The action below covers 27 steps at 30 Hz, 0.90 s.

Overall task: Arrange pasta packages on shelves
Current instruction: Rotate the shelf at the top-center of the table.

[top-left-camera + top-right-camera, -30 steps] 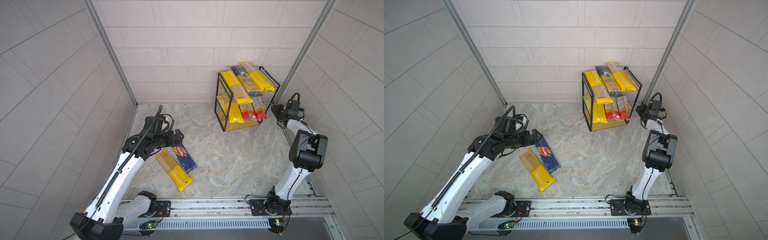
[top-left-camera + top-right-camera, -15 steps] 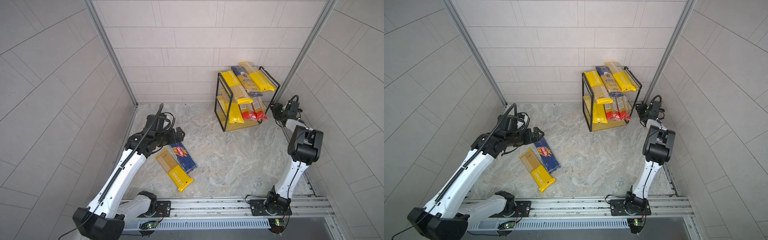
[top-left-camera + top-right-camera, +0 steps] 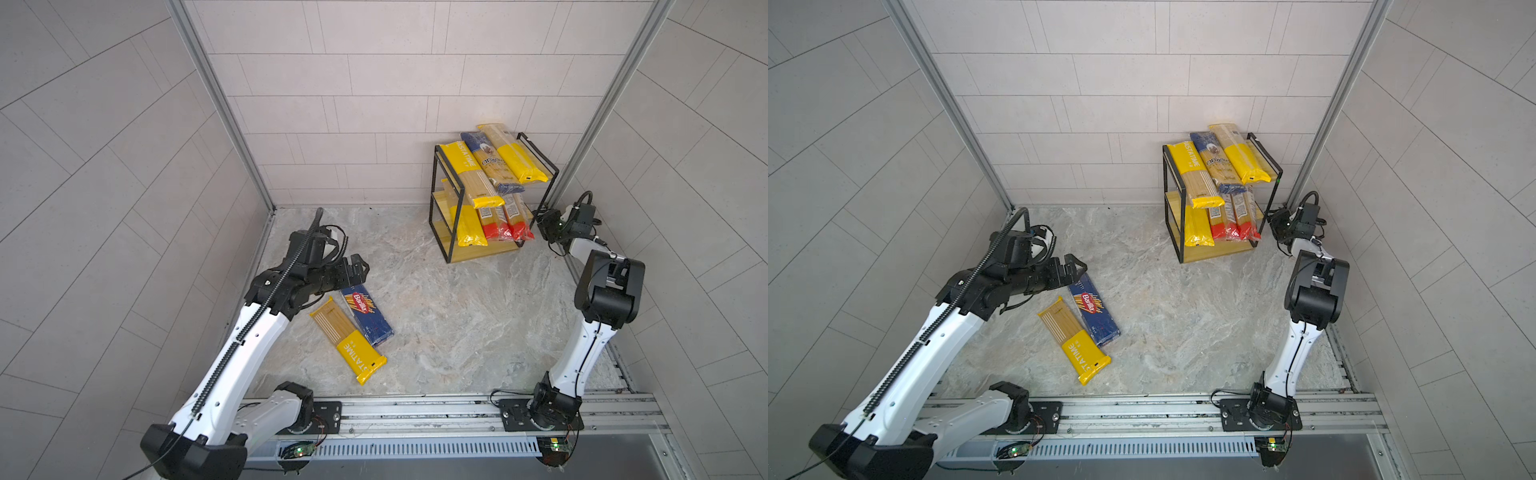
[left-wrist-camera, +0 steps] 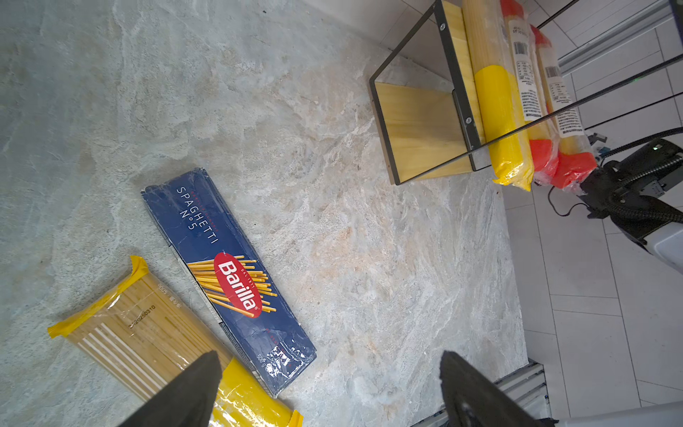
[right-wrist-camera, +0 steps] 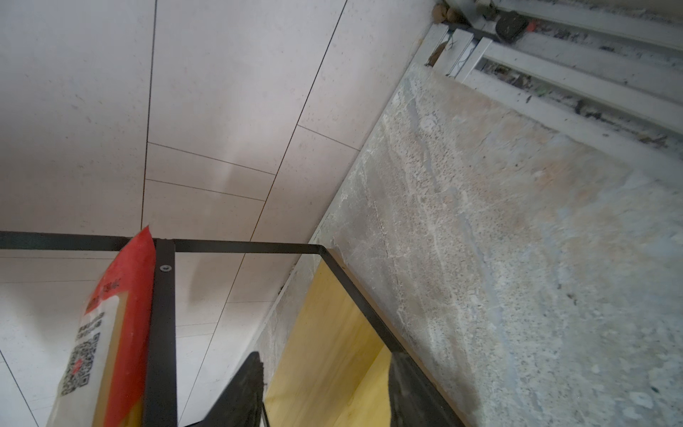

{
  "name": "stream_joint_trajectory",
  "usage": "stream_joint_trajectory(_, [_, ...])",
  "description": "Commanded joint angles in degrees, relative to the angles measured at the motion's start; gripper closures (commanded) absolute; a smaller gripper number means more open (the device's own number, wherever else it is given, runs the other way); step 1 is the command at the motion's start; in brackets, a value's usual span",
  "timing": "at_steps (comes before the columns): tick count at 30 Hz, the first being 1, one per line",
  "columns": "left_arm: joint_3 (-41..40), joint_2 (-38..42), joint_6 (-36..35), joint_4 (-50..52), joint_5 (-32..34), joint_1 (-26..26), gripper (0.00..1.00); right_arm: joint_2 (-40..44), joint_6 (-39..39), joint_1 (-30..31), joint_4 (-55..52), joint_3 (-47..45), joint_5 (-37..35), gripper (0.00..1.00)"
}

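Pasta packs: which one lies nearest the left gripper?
The dark blue Barilla pack on the floor: its end lies by the open left gripper. The yellow pack beside it is farther; the rest are on the rack.

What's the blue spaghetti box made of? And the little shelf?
The blue Barilla box looks like glossy printed cardboard: flat faces, sharp edges, shiny glare. The shelf has pale boards that look like wood, with visible grain, screwed into a thin matte black frame, probably metal.

Bare marble floor (image 3: 457, 324) runs clear from the blue box (image 3: 368, 316) and yellow pack (image 3: 347, 338) to the rack (image 3: 434, 183). Its two upper boards are crowded with packs (image 3: 490, 166); the bottom board (image 3: 490, 251) lies bare, overhung by their ends and fenced by black bars.
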<state>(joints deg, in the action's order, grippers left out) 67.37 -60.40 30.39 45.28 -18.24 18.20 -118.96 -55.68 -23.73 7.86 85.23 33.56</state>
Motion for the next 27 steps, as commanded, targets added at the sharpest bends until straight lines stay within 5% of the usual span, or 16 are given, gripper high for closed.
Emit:
stream_joint_trajectory(1, [-0.5, 1.2, -0.3, 0.6, -0.4, 0.4, 0.02, -0.1, 1.5, 2.1, -1.9, -1.7, 3.4, 0.50])
stream_joint_trajectory(27, [-2.5, 8.0, -1.9, 3.9, -0.1, 0.3, 0.02, 5.5, 10.9, 10.0, -11.2, -6.7, 6.3, 0.53])
